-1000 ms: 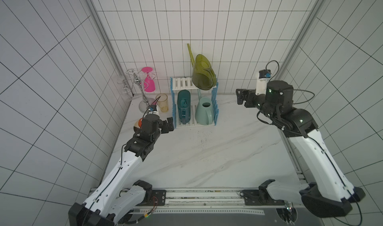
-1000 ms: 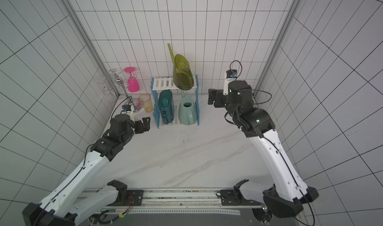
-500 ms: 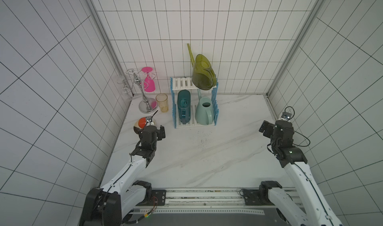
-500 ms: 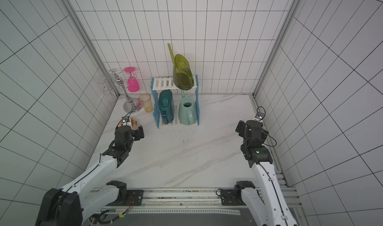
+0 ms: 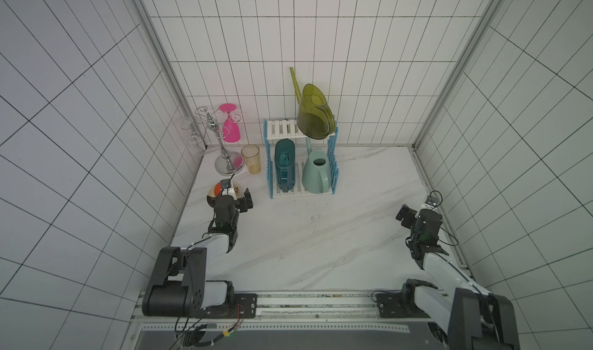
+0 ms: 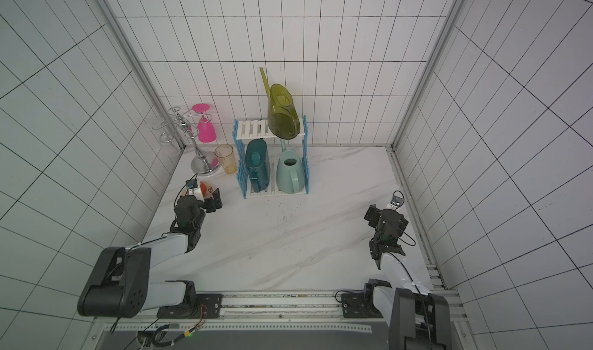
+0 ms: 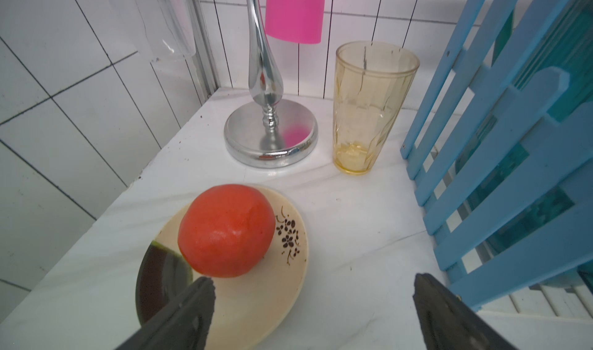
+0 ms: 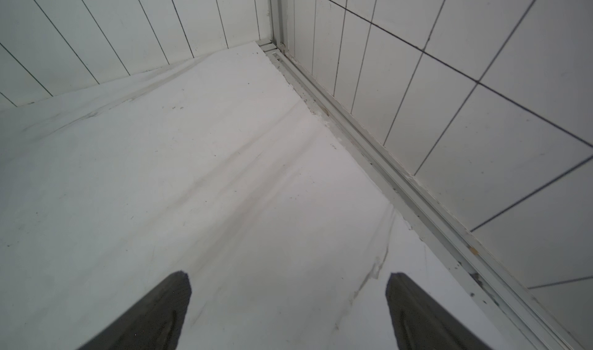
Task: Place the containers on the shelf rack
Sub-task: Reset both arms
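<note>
- In both top views the shelf rack stands against the back wall with all three containers on it.
  - The olive-green can sits tilted on the right end of the upper shelf, its spout rising along the wall.
  - The dark teal can and the mint can stand side by side on the lower shelf, with their long axes running front to back.
  - The left gripper is near the rack's left frame and is the nearer one. The right gripper is well apart, by the right wall.
  - Both grippers are spread wide and empty. No container seems left to pick.
- In the left wrist view the jaws are wide apart with nothing between them, above a plate that carries a red fruit. The rack's blue side frame is just beside one finger, and the teal can shows through its slats.
- In the right wrist view the jaws gape over the bare table, touching nothing. No container is in sight.
</note>
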### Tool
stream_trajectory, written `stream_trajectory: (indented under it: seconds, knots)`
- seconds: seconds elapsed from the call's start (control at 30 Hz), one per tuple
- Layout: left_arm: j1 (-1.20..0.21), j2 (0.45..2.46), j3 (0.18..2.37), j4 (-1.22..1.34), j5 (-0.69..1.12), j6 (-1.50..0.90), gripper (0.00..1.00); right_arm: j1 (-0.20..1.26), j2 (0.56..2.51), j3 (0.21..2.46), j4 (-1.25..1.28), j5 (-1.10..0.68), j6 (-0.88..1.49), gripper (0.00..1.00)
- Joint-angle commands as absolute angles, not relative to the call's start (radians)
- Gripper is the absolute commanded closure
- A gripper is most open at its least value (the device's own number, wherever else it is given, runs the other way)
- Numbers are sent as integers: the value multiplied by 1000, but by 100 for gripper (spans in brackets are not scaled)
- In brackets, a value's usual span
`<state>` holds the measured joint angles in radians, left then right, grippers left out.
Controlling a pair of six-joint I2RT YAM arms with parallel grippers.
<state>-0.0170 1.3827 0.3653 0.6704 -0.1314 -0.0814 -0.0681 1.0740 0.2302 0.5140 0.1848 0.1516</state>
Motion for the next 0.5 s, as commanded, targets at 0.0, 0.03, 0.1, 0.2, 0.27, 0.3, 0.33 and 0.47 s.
stream_trajectory:
  seconds: [0.0,0.03,0.1,0.2,0.27,0.3,0.33,0.47]
  knots:
    - [0,1532,328,965,-95,-61,1,-78,1188,239,798,107,122,1]
    - [1,1581,328,1046,-90,-57,1,-77,1228,241,844,102,119,1]
    - [4,1593,360,1023,-78,-55,1,-76,1284,261,879,76,111,1]
    - [7,1563,423,839,-94,-69,2,-73,1375,306,893,50,104,1]
    - [6,1588,433,844,-155,-90,1,-71,1466,317,949,41,98,1]
    - [7,1577,447,794,-160,-94,1,-70,1504,323,987,41,96,1]
    - [6,1559,464,734,-160,-100,2,-68,1541,326,1025,42,93,1]
    - [7,1559,457,745,-160,-100,2,-60,1537,400,876,26,79,1]
